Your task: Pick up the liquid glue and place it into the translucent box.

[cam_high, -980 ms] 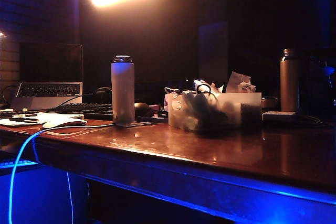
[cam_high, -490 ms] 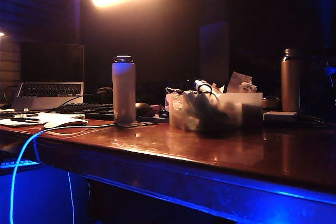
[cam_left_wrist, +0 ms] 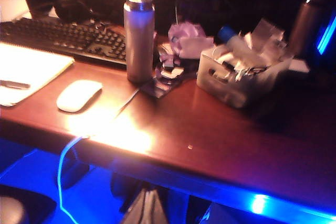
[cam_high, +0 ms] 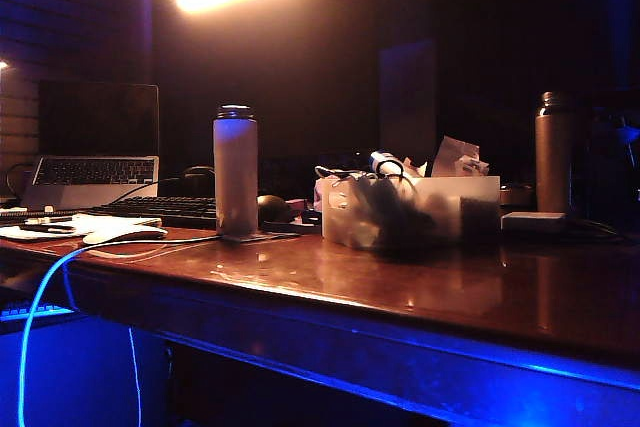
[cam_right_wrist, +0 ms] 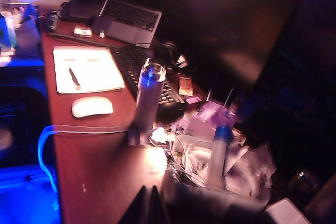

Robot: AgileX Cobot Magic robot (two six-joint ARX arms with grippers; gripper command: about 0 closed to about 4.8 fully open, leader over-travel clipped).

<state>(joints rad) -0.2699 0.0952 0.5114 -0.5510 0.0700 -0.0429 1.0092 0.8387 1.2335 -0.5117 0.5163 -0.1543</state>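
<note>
The liquid glue (cam_high: pixel 383 162), a pale tube with a blue band, lies tilted on top of the clutter inside the translucent box (cam_high: pixel 440 202). The left wrist view shows the liquid glue (cam_left_wrist: pixel 237 44) in the box (cam_left_wrist: pixel 226 85) far across the table. My left gripper (cam_left_wrist: pixel 149 191) hangs shut and empty in front of the table's near edge. In the right wrist view the liquid glue (cam_right_wrist: pixel 217 156) leans among cables in the box (cam_right_wrist: pixel 210 198). My right gripper (cam_right_wrist: pixel 148 187) is shut and empty, held high and well back from the box. Neither gripper shows in the exterior view.
A tall white flask (cam_high: pixel 235 172) stands left of the box, with a keyboard (cam_high: pixel 165 209), laptop (cam_high: pixel 90 172), mouse (cam_high: pixel 125 234) and notepad (cam_right_wrist: pixel 86 69) further left. A brownish metal bottle (cam_high: pixel 551 152) and a flat grey block (cam_high: pixel 533 221) are on the right.
</note>
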